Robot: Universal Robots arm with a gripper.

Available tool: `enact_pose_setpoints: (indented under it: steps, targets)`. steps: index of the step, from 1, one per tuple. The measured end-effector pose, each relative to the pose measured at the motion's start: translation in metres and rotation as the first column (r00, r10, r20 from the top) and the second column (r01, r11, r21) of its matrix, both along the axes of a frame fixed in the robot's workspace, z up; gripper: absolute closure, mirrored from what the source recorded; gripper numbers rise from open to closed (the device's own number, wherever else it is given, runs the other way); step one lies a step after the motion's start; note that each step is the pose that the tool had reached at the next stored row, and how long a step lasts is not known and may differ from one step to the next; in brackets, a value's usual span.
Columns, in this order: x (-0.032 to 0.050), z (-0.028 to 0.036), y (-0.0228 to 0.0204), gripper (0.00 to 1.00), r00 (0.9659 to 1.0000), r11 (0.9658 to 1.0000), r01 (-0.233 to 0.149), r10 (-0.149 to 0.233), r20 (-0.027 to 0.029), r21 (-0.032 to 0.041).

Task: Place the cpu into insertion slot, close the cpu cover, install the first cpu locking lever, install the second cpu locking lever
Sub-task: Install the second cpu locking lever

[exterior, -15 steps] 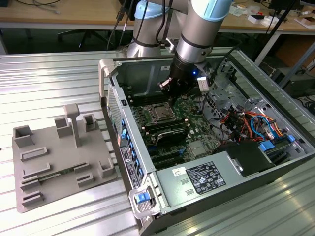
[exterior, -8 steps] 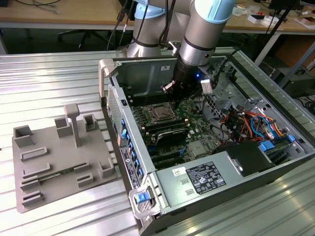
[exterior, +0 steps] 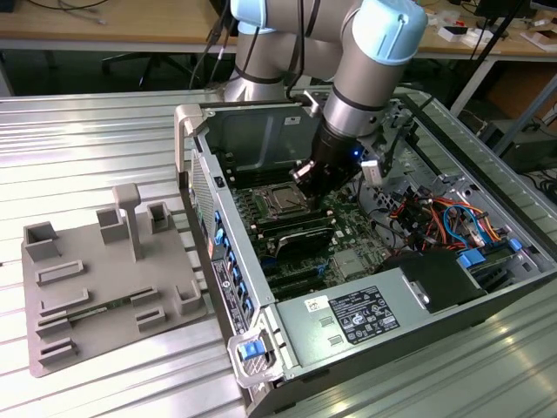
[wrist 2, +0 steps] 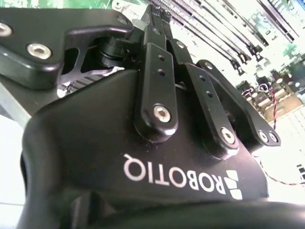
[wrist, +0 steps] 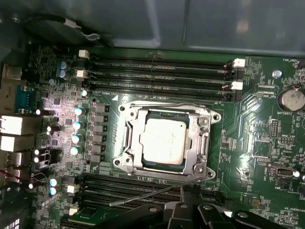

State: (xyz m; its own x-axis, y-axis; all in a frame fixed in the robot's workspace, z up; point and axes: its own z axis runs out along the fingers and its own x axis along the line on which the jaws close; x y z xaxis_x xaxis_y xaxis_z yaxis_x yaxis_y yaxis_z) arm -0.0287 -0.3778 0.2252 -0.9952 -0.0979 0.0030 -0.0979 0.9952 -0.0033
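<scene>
The cpu [wrist: 163, 141] lies flat in the socket on the green motherboard [wrist: 248, 129], and the cover [wrist: 202, 138] is folded down around it, framing its silver top. One thin lever [wrist: 152, 193] slants loose beside the socket, near the gripper [wrist: 183, 191]. The gripper's black fingers [wrist 2: 159, 36] are clenched together on nothing. The open case [exterior: 261, 357] rests on the bench [exterior: 87, 139].

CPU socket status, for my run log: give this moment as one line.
cpu: seated in socket | cpu cover: closed over it | gripper: beside socket | lever: raised
</scene>
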Motion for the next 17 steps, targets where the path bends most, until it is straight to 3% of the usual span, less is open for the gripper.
enact_pose_setpoints:
  steps: [3,6,9,17]
  targets:
    - [0.0021,-0.0032,-0.0037,0.89,1.0000,1.0000,0.000,0.000,0.0001,0.0001]
    - [0.0022,-0.0037,-0.0035,0.89,1.0000,1.0000,0.000,0.000,0.0000,0.0001]
    - [0.0022,-0.0040,0.0029,0.89,1.0000,1.0000,0.000,0.000,0.0001,0.0004]
    - [0.0023,-0.0082,0.0049,0.89,1.0000,1.0000,0.000,0.000,0.0001,0.0028]
